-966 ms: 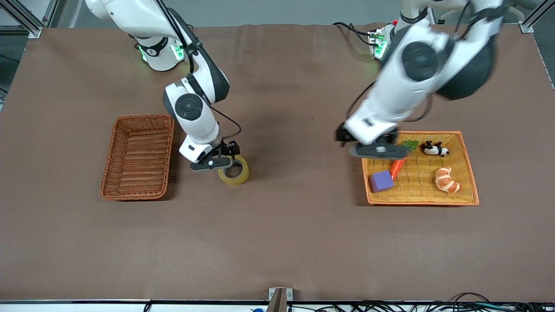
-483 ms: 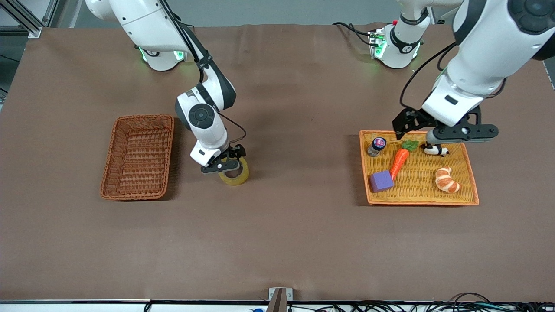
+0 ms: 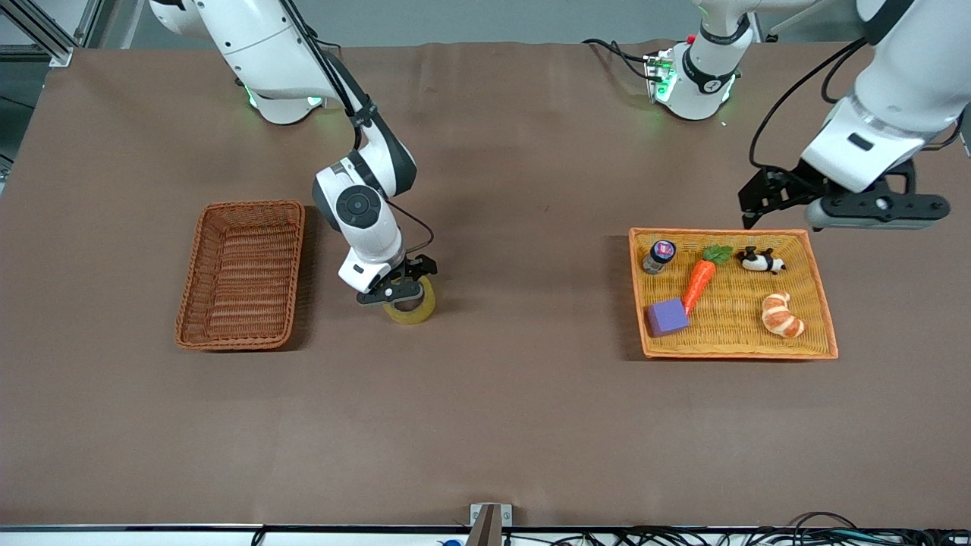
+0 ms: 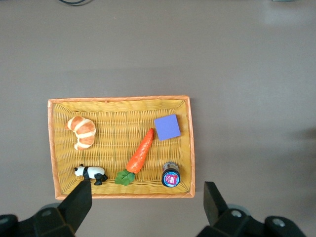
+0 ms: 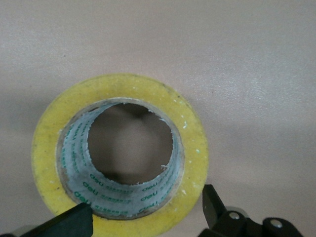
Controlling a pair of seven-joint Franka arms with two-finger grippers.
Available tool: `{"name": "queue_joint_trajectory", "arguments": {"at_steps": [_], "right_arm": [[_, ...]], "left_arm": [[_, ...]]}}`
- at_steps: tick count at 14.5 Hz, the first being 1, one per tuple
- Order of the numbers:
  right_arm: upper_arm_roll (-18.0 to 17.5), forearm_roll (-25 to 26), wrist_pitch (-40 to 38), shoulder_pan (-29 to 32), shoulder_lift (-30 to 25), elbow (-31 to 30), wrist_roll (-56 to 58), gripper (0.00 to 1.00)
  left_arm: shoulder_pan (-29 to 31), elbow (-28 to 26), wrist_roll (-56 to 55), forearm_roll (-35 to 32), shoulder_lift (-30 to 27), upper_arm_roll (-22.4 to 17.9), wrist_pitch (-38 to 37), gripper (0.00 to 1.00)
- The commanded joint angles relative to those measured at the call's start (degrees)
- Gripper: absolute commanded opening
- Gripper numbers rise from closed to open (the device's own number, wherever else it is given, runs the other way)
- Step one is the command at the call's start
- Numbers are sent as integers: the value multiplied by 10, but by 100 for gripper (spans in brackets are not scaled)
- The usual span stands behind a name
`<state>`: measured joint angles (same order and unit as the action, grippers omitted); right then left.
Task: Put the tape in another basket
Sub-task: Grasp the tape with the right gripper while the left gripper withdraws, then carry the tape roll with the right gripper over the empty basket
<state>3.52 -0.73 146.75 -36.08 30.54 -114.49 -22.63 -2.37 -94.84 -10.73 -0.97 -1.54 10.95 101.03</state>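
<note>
Front view: the counter (image 3: 485, 425) carries the basket (image 3: 241, 274) at 9 o'clock and the orange tray (image 3: 819, 292) at 3 o'clock, well apart. The left end effector (image 3: 766, 210), fingers spread and empty, has withdrawn from over the tray interior a second ago to above the tray's edge nearest the robot bases; judged, this arm is clearing out and plays no further part. The right end effector (image 3: 400, 292) has descended over the same second onto the tape (image 3: 412, 304), which lies flat on the counter beside the basket, toward the centre. Right wrist view: fingers (image 5: 212, 202) spread, straddling the roll rim (image 5: 118, 148), not yet pinching. Judged next step: close, lift, carry toward 9 o'clock. The tray holds a carrot (image 3: 698, 282), purple block (image 3: 667, 317), croissant (image 3: 782, 315), panda (image 3: 761, 261) and small jar (image 3: 658, 256).
</note>
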Motion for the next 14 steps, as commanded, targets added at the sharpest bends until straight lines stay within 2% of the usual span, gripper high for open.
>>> {"name": "queue_joint_trajectory", "arguments": {"at_steps": [1, 3, 6, 9, 12, 14], "right_arm": [[8, 5, -1, 5, 6, 6, -9, 99], [9, 5, -14, 25, 6, 29, -4, 99], [9, 5, -66, 43, 7, 66, -1, 99], [9, 5, -67, 44, 7, 67, -1, 99], [8, 4, -60, 47, 8, 68, 4, 99], [8, 2, -54, 49, 27, 75, 4, 99]], "left_arm": [[-19, -11, 12, 4, -35, -36, -32, 100], [-28, -10, 44, 9, -39, -47, -73, 100], [-46, -5, 58, 11, -30, -83, -78, 100], [-42, -1, 63, 11, -17, -85, -72, 100], [-34, 2, 78, 42, -9, -94, -71, 100], [-32, -1, 79, 41, -5, -95, -71, 100]]}}
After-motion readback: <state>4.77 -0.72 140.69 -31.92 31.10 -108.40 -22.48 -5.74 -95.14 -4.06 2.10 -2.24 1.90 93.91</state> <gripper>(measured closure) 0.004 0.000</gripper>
